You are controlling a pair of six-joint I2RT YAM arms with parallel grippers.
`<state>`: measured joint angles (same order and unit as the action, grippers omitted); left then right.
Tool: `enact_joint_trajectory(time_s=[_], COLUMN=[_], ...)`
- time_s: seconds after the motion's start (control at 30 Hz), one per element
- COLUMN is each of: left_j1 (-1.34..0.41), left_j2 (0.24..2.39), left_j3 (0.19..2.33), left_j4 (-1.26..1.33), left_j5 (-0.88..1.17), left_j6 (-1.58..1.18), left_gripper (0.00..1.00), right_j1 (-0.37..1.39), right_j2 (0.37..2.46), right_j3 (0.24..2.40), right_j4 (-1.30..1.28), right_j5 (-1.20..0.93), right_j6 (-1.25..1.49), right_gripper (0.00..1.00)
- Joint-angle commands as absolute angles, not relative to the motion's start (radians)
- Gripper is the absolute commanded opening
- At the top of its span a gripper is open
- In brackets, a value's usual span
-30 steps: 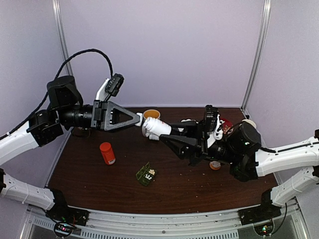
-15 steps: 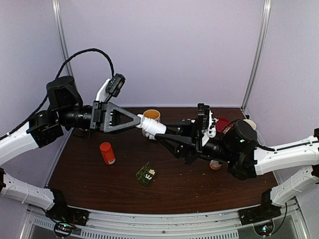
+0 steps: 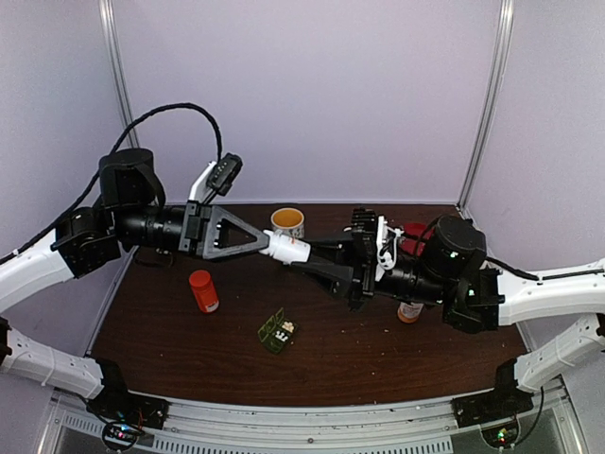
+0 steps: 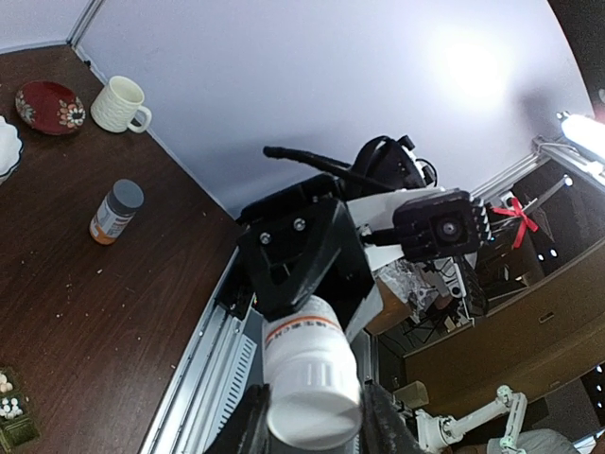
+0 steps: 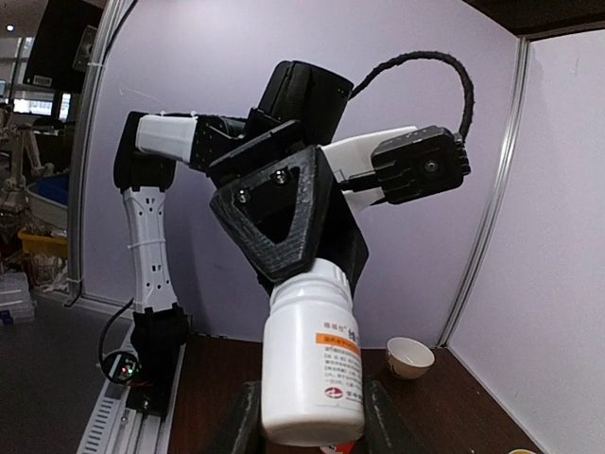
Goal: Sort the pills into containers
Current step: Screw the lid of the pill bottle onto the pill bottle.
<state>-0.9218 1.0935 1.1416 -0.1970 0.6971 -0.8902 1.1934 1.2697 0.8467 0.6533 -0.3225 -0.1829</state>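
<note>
We see the left claw (image 3: 267,242) clamped on the cap of the white bottle (image 3: 289,250) and the right claw (image 3: 306,254) clamped on its body, above the tabletop (image 3: 189,352) where the green pill box (image 3: 278,331) lies.

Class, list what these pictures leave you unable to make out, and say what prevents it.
- Top view: pill count in the pill box, too small.
- Left wrist view: that box, cut by the left edge.
- Right wrist view: white bottle label text, too small.
- Top view: amber bottle, half hidden under the right arm.
</note>
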Motion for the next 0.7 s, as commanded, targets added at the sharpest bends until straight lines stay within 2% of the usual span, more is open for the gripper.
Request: enact_joint_trajectory(time_s=[0.0, 0.2, 0.37, 0.57, 0.67], left_j1=[-0.931, -0.931, -0.931, -0.93, -0.93], left_j2=[1.125, 1.136, 1.148, 1.147, 1.143], left_j3=[1.17, 1.175, 1.171, 1.166, 1.184], left_j4=[-0.258, -0.263, -0.25, -0.196, -0.254], left_j5=[0.692, 0.688, 0.693, 0.697, 0.676], left_j6=[-0.876, -0.911, -0.946, -0.976, -0.902], left_gripper=[0.29, 0.29, 0.28, 0.27, 0.27], right_j1=[1.205, 1.257, 1.299, 1.331, 1.326], right_j2=[1.237, 1.212, 1.223, 1.247, 1.252], right_j3=[0.903, 0.905, 0.885, 0.879, 0.92], right_j4=[0.435, 0.371, 0.454, 0.546, 0.488], right_j5=[-0.259, -0.104, 0.007, 0.078, 0.056], right_j6=[-0.396, -0.644, -0.763, -0.786, -0.646], right_gripper=[0.0, 0.0, 0.0, 0.0, 0.0])
